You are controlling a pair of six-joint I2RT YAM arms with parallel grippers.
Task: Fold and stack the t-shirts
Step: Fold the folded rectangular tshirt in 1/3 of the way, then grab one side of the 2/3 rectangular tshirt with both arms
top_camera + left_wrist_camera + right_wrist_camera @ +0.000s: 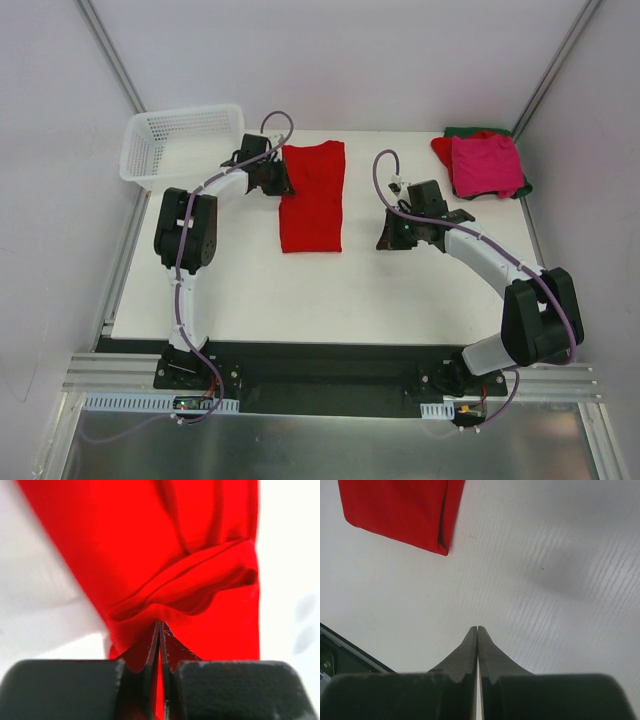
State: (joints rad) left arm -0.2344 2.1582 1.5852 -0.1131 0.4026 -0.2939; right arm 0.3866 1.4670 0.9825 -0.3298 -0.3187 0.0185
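**A:** Two closed grippers. The left gripper (159, 630) holds nothing, over the bright red t-shirt (200, 580). The right gripper (478, 628) holds nothing, over bare desk (545, 580).

**B:** What's the risk?

**A:** A pinch on the red t-shirt could catch only one layer. A pull could then drag the fold open.

**B:** And the shirt?

**A:** It's a narrow strip lying mid-desk, well apart from the magenta-pink shirt (487, 165) stacked at the far right corner.
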